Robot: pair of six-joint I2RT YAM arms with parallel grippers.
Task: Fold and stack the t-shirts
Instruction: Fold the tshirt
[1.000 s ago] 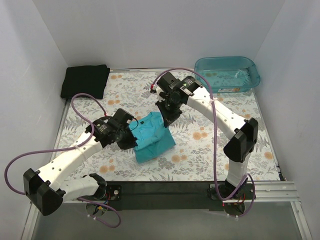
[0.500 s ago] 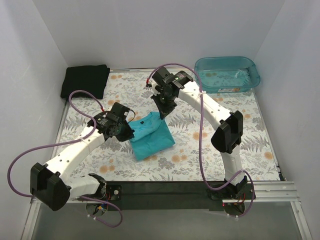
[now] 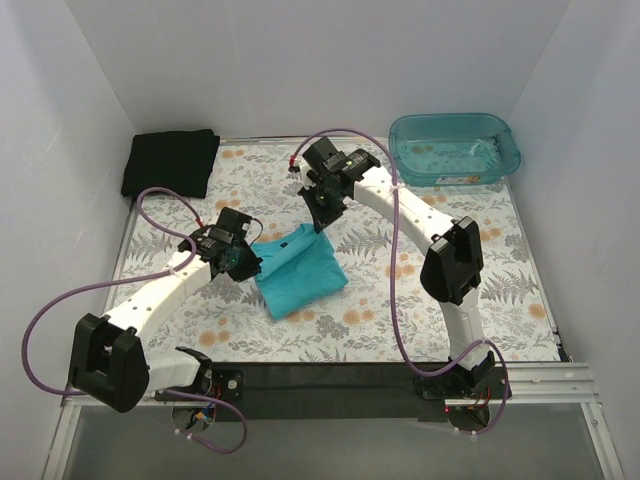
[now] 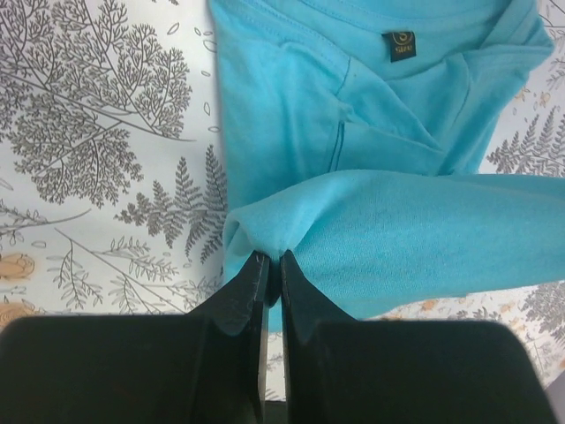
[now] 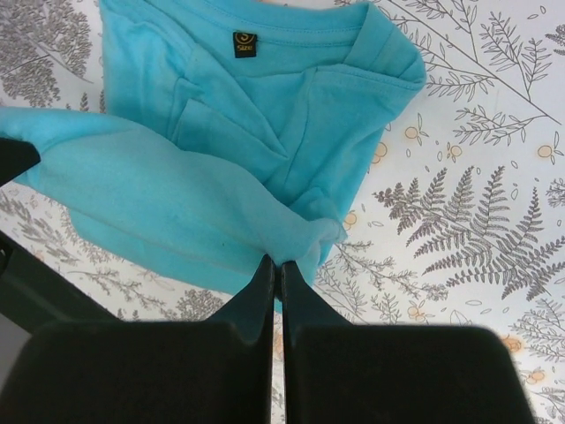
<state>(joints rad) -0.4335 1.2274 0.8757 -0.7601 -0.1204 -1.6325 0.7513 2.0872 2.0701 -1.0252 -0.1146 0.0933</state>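
Evidently mid-fold: clamped a raised edge of the turquoise t-shirt in both left gripper and right gripper. Next, probably needed laying it down flat toward the far side.

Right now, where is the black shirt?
In the top view the black shirt lies folded at the table's far left corner, well apart from the teal shirt in the middle.

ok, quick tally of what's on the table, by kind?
T-shirts: 2 (turquoise t-shirt, black t-shirt)
Tubs: 1 (teal plastic tub)
Total: 3
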